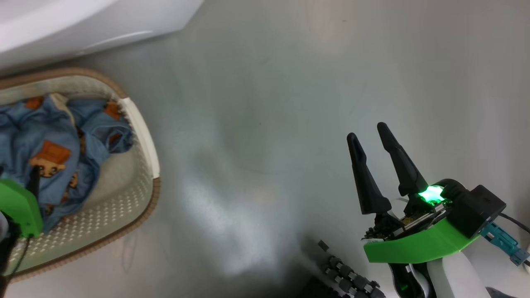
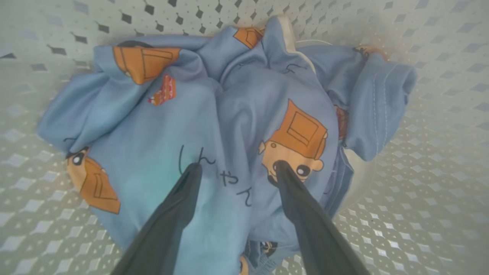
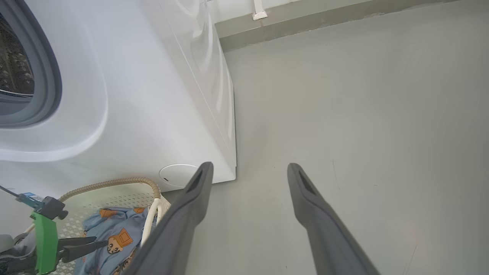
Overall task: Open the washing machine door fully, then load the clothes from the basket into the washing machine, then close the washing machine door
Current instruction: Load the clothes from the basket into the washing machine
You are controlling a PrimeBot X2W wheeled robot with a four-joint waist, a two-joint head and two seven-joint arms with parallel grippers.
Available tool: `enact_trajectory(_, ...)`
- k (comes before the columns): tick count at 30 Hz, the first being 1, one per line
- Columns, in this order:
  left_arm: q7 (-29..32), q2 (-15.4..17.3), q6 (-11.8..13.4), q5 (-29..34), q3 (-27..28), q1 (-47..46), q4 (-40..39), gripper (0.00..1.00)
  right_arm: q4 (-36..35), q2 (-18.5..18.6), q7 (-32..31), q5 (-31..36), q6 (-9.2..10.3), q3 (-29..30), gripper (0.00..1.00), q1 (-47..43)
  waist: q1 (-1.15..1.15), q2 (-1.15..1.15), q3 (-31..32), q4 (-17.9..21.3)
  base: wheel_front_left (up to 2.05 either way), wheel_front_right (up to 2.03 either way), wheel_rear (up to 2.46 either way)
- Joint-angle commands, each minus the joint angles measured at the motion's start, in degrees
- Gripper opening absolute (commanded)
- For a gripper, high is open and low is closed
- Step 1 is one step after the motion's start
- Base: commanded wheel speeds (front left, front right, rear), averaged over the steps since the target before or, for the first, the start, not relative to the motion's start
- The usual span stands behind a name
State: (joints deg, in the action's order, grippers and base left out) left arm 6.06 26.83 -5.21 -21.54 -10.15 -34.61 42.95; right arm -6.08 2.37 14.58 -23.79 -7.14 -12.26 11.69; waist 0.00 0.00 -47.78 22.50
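The cream basket (image 1: 136,182) with a brown rim sits on the floor at the left, beside the white washing machine (image 1: 83,25). Light-blue clothes (image 1: 45,145) with orange-brown bear prints lie crumpled inside it. My left gripper (image 2: 237,168) is open, both fingertips above the clothes (image 2: 229,114) in the basket (image 2: 439,191). My right gripper (image 1: 368,134) hangs open and empty over bare floor at the right. The right wrist view shows the washing machine (image 3: 153,95), its grey gasket (image 3: 51,76) around the drum opening, and the basket (image 3: 114,191) below. The door is out of view.
Grey floor (image 1: 269,124) stretches between the basket and my right arm. A wall base (image 3: 324,23) runs behind the machine. A dark ribbed part of my body (image 1: 348,281) shows at the bottom edge.
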Motion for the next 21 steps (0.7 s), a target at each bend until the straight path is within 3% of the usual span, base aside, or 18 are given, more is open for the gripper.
enact_trajectory(1, 0.0, 2.7, 0.5, 0.4, 1.7, -0.2, -0.3, 1.00, -1.4, 0.5, 0.4, -0.3, -0.35, -1.2, 1.00, -1.5, 0.00, 0.00, -1.6, 1.5, 0.00, 0.00, 0.00)
enact_trajectory(11, 2.6, 6.6, 0.7, 1.1, 1.3, -5.6, 3.6, 1.00, -3.4, 0.5, 0.4, -2.0, -0.35, -2.2, 1.00, -2.1, 0.00, 0.00, -6.1, 4.5, 0.00, 0.00, 0.00)
enact_trajectory(15, 2.9, 6.6, 0.2, 2.3, -0.5, -7.7, 5.1, 1.00, -3.9, 0.5, 0.4, -1.9, -0.35, -1.2, 1.00, -3.1, 0.00, 0.00, -6.9, 4.2, 0.00, 0.00, 0.00)
enact_trajectory(16, 2.6, 6.5, -0.1, 2.9, -1.4, -8.2, 5.4, 0.73, -4.0, 0.5, 0.4, -1.8, -0.35, -0.9, 1.00, -3.2, 0.00, 0.00, -7.1, 4.1, 0.00, 0.00, 0.00)
enact_trajectory(18, 2.1, 6.1, -0.3, 4.0, -2.9, -9.2, 6.5, 0.00, -4.1, 0.5, 0.4, -1.7, -0.35, -0.4, 1.00, -3.5, 0.00, 0.00, -7.3, 3.8, 0.00, 0.00, 0.00)
enact_trajectory(21, 1.1, 5.1, -0.3, 4.6, -4.0, -10.5, 8.9, 0.00, -4.1, 0.5, 0.4, -1.6, -0.35, 0.4, 1.00, -3.5, 0.00, 0.00, -7.4, 3.5, 0.00, 0.00, 0.00)
